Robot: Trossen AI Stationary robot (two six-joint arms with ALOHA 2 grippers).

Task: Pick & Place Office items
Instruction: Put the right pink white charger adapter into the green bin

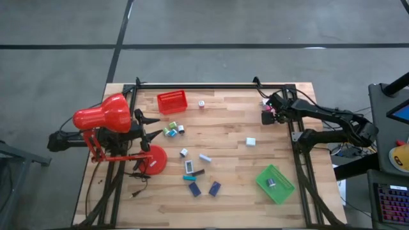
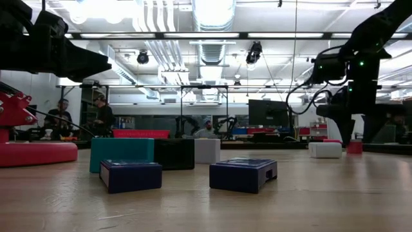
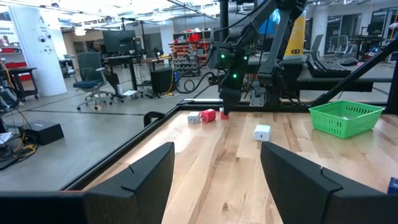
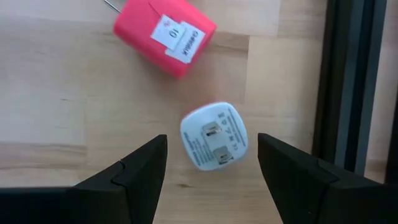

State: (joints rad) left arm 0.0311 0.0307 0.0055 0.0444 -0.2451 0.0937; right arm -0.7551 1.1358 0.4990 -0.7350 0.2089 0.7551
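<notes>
My right gripper [image 4: 211, 142] hangs open near the table's far right edge, pointing down. Its fingers stand on either side of a small white plug-like block [image 4: 213, 135] that lies flat on the wood, prongs up, and do not touch it. A pink block [image 4: 165, 34] with a white label lies just beyond it. More office items lie mid-table: a white block [image 1: 250, 142], two navy blocks [image 1: 215, 188], and teal and white pieces [image 1: 190, 167]. My left gripper [image 1: 155, 128] waits open and level at the table's left side, by the red lamp.
A red tray [image 1: 171, 101] stands at the far left and a green tray [image 1: 275, 184] with one piece in it at the near right. The red desk lamp [image 1: 102, 118] and its round base [image 1: 153, 160] stand at the left. A black frame rail [image 4: 345, 81] runs beside the white plug-like block.
</notes>
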